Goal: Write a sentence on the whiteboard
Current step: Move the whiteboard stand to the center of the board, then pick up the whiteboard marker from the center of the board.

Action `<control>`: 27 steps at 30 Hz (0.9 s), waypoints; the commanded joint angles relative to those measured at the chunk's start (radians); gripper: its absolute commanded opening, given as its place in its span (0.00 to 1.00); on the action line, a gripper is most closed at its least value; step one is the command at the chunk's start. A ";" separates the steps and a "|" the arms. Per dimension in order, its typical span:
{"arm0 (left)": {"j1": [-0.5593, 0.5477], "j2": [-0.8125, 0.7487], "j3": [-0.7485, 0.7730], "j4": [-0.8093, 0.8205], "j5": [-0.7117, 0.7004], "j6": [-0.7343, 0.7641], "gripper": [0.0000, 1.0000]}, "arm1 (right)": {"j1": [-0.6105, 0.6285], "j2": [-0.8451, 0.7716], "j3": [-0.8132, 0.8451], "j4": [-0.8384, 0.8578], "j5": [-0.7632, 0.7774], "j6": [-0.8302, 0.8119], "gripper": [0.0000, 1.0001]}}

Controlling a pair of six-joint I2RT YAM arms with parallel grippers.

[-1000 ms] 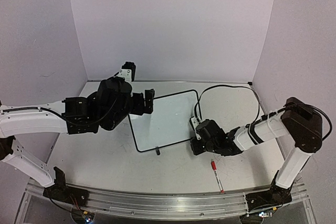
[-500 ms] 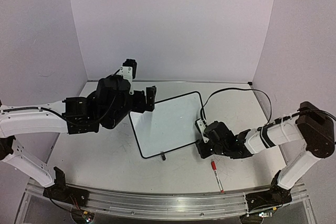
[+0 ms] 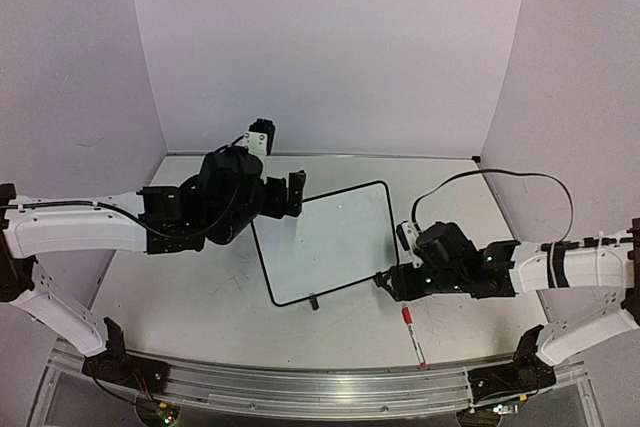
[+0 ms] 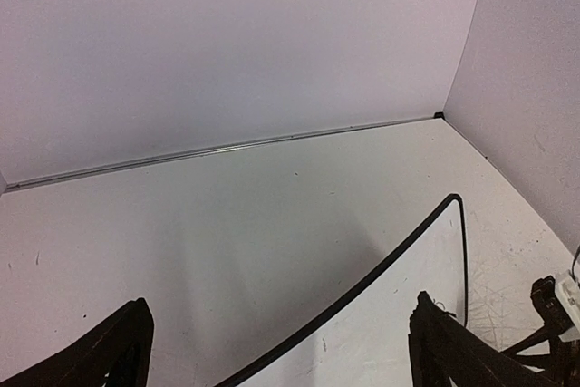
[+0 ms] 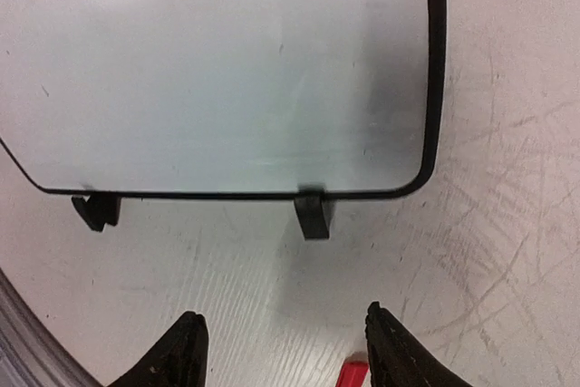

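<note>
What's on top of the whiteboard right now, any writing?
Nothing shows on the whiteboard: its visible face is blank, no writing. The left gripper overhangs its far-left corner in the top view, hiding that patch.

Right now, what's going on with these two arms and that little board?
Nothing is written yet: the whiteboard lies blank on the table. The left pincer is open at the board's far-left edge. The right pincer is open just off its near-right corner. Neither one grips anything. The red marker lies on the table nearer the arm bases, close to the right pincer, with nothing holding it.
</note>
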 commanded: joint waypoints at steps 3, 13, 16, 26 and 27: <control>0.027 0.022 0.046 0.089 0.064 0.019 0.99 | 0.029 -0.053 0.013 -0.340 -0.146 0.169 0.63; 0.038 0.017 0.033 0.108 0.099 0.005 0.99 | 0.102 -0.021 -0.003 -0.415 -0.127 0.260 0.56; 0.039 0.009 0.030 0.107 0.109 0.002 1.00 | 0.119 0.022 0.009 -0.389 -0.099 0.264 0.48; 0.041 -0.036 0.005 0.108 0.107 -0.024 0.99 | 0.196 0.140 0.020 -0.358 0.047 0.325 0.26; 0.041 -0.038 0.004 0.107 0.107 -0.024 0.99 | 0.201 0.135 0.018 -0.358 0.063 0.331 0.22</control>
